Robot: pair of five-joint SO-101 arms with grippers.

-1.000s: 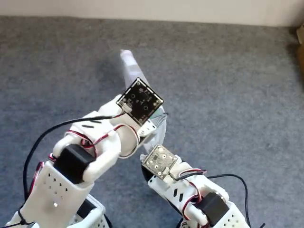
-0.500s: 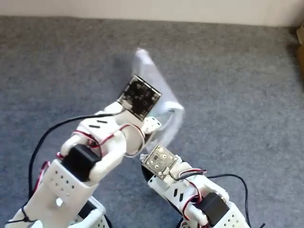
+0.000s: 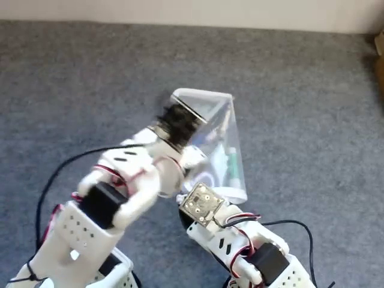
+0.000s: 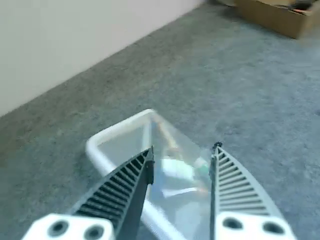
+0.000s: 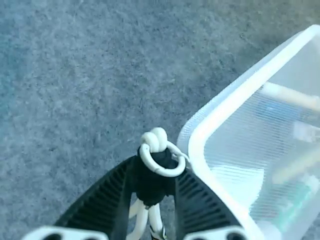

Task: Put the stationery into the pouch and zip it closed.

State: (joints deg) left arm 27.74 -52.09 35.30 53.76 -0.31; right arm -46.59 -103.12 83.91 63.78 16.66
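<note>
The soft clear plastic pouch (image 5: 280,145) is colourless and see-through with an opaque white border, and fine pale ribbing crosses its face. The stationery (image 3: 231,163) inside shows green, white, blue and pale orange. The zip pull (image 5: 159,150) is a white cord loop on a black tab. The left gripper (image 4: 183,149) and the right gripper (image 5: 156,170) both have black ridged fingers on white bases. The white plastic arms (image 3: 120,192) carry black motors and red and black wires. The flat carpet (image 3: 312,90) is mottled grey, the plain wall (image 4: 60,35) off-white, the cardboard box (image 4: 272,12) brown.
</note>
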